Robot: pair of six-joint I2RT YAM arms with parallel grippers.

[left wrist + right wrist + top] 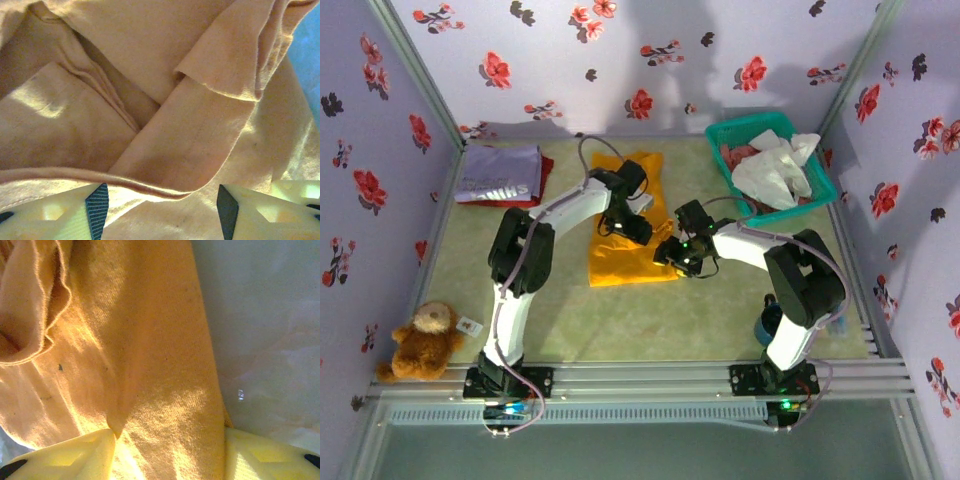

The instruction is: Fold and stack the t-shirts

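Lavender t-shirt [500, 172] lay folded on the red t-shirt [544, 178], far left. Orange-yellow t-shirt [625, 265] sat half folded at the centre of the worktop [580, 325]: left tool [638, 230] wide over it, right tool [678, 252] astride its edge, grip unclear. Teal basket [720, 135] held more.

I look down on a pale green table [620, 320] closed in by lavender walls [620, 60] printed with red and dark flowers. A brown teddy bear [420, 342] sits at the near corner on my left, with a small white tag [470, 325] just beside it. A teal basket [740, 122] stands at the far right corner. A silver rail [640, 378] runs along the near edge.
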